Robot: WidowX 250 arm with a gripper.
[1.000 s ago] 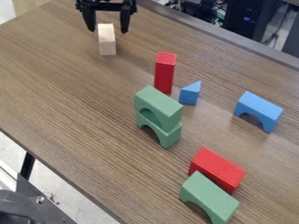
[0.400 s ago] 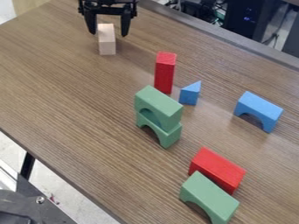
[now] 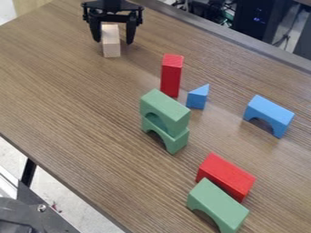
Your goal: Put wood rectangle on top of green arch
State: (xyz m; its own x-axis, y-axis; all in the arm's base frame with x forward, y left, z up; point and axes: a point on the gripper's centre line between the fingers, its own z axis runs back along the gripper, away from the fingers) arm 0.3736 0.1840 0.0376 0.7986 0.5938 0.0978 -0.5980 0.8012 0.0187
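Camera view: tool (image 3: 113, 41), wide open & empty, w/ fingers either side of wood rectangle (image 3: 111, 48), prob. to grip it; green arches (image 3: 167, 108) stacked on surface (image 3: 72, 95), poss. as its support.

The camera looked down at a slant from above one long side of the surface (image 3: 72, 100), facing across it toward the dark equipment (image 3: 258, 18) behind the far edge. It stood back enough to take in much of the top, whose long edges ran diagonally from upper left to lower right. The lower green arch (image 3: 218, 205) lay nearer the lens, the wood block (image 3: 111, 45) farther off, and some floor (image 3: 63, 191) came in at lower left.
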